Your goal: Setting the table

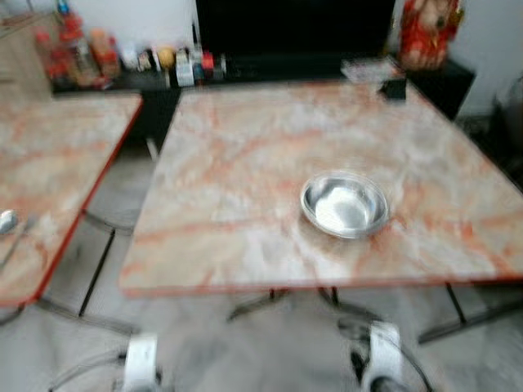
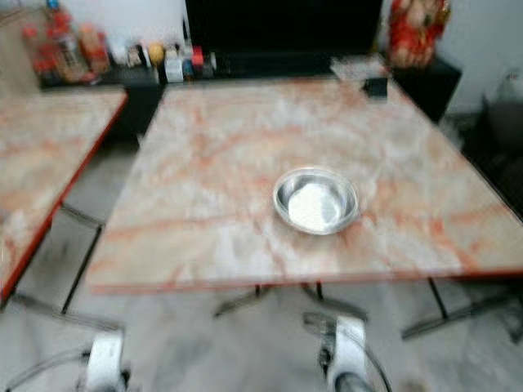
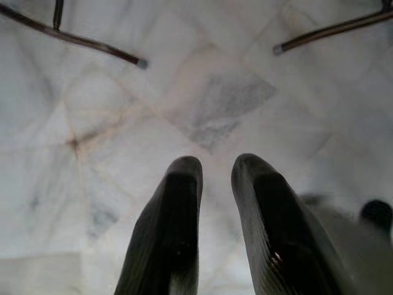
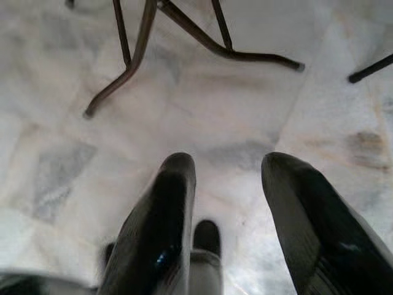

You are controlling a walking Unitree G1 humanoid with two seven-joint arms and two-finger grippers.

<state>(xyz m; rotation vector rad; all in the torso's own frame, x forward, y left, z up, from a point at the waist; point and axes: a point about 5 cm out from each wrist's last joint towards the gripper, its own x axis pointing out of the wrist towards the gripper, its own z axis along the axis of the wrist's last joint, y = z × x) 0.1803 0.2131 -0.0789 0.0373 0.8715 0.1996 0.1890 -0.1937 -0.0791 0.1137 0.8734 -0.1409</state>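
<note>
bowl (image 1: 344, 205) sits on the near table (image 1: 245, 155), toward the front edge | both arms hang low, left gripper (image 3: 215, 184) and right gripper (image 4: 228, 178) parted, empty, over floor (blurry shot) | spoon (image 1: 6, 221) on side table looks worth grabbing, so I'd stop walking before reaching

a red figurine (image 1: 426, 31) stands on the dark sideboard (image 1: 441, 77), bottles and jars (image 1: 176, 64) crowd its left end, above pale marble floor (image 3: 123, 123).
</note>
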